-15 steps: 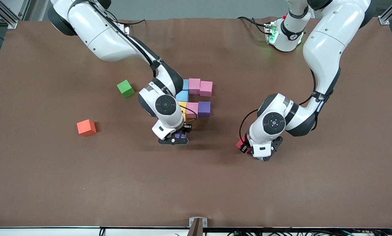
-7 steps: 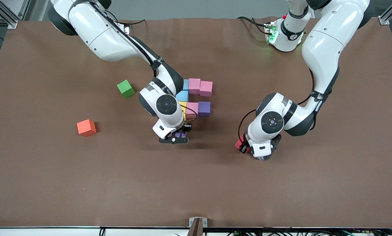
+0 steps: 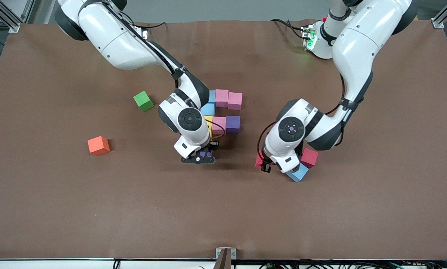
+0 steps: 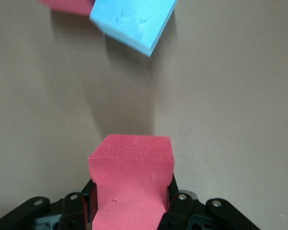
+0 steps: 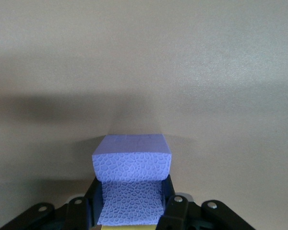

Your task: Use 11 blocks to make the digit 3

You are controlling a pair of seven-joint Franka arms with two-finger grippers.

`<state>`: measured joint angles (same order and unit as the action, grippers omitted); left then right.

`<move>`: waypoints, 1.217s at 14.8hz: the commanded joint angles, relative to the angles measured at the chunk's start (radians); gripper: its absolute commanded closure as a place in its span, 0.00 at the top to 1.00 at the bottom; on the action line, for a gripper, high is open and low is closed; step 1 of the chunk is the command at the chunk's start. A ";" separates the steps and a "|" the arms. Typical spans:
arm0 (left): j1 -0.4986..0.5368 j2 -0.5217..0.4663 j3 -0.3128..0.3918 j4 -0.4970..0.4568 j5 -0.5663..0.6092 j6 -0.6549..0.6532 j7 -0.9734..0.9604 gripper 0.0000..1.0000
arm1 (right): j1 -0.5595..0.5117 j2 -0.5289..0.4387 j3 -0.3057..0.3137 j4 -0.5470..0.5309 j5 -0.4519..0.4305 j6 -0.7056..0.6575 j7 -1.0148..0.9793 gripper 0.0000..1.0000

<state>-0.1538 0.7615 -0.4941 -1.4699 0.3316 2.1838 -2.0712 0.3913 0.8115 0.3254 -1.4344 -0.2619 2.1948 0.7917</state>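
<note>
Foam cubes gripped, digit half built

Cubes look light and soft, best pinched on flat opposite faces. Right gripper (image 3: pixel 204 155) is clamped on a purple cube (image 5: pixel 132 165), wrist bent down just nearer the camera than the partial digit 3 (image 3: pixel 223 110). Left gripper (image 3: pixel 265 164) squeezes a red cube (image 4: pixel 132 165) over bare table beside a light blue cube (image 3: pixel 297 173).

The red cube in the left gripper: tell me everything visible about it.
The red cube is a small matte foam block with a pebbled, finely dimpled surface. It sits pinched between the fingers of the left gripper, its sides squeezed in where they press. It hangs over bare table, apart from the light blue cube ahead of it.
</note>
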 commanded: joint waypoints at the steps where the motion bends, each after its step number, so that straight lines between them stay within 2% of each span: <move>1: -0.029 -0.010 0.018 0.017 -0.002 -0.022 -0.090 0.28 | 0.004 -0.023 -0.006 -0.051 -0.030 0.002 0.027 0.00; 7: -0.082 0.007 0.048 0.068 -0.006 -0.022 -0.225 0.28 | 0.003 -0.026 -0.006 -0.054 -0.030 -0.003 0.024 0.00; 13: -0.148 0.068 0.060 0.144 -0.014 -0.013 -0.241 0.29 | 0.000 -0.038 -0.005 -0.061 -0.030 -0.026 0.018 0.00; 18: -0.165 0.097 0.061 0.154 -0.016 0.002 -0.242 0.29 | 0.000 -0.038 -0.005 -0.063 -0.030 -0.026 0.020 0.00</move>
<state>-0.3004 0.8368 -0.4461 -1.3528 0.3316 2.1882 -2.3099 0.3914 0.8074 0.3259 -1.4384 -0.2666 2.1748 0.7917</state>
